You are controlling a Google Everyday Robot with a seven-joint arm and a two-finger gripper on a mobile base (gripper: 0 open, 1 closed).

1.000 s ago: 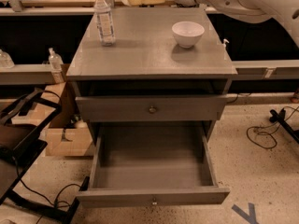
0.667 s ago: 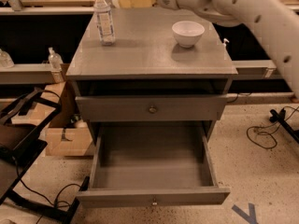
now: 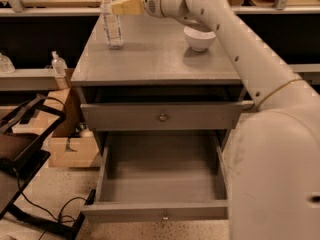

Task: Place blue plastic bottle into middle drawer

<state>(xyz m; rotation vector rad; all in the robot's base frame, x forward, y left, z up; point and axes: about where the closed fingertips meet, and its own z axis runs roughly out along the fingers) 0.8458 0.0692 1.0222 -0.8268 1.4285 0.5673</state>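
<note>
The big white robot arm (image 3: 240,49) reaches across the top of the grey cabinet (image 3: 160,59), and down below the middle drawer (image 3: 160,176) is pulled out with nothing in it. A white bowl (image 3: 199,38) sits on the cabinet's back right. The blue plastic bottle (image 3: 112,24) stands upright at the back left, with the gripper (image 3: 122,7) right at its upper part; I cannot tell if it is open, closed or holding the bottle.

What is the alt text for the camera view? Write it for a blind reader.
A white robot arm reaches over a grey cabinet, its gripper at the upper part of the upright blue plastic bottle on top. A white bowl stands nearby; the middle drawer below is pulled open, empty.
</note>
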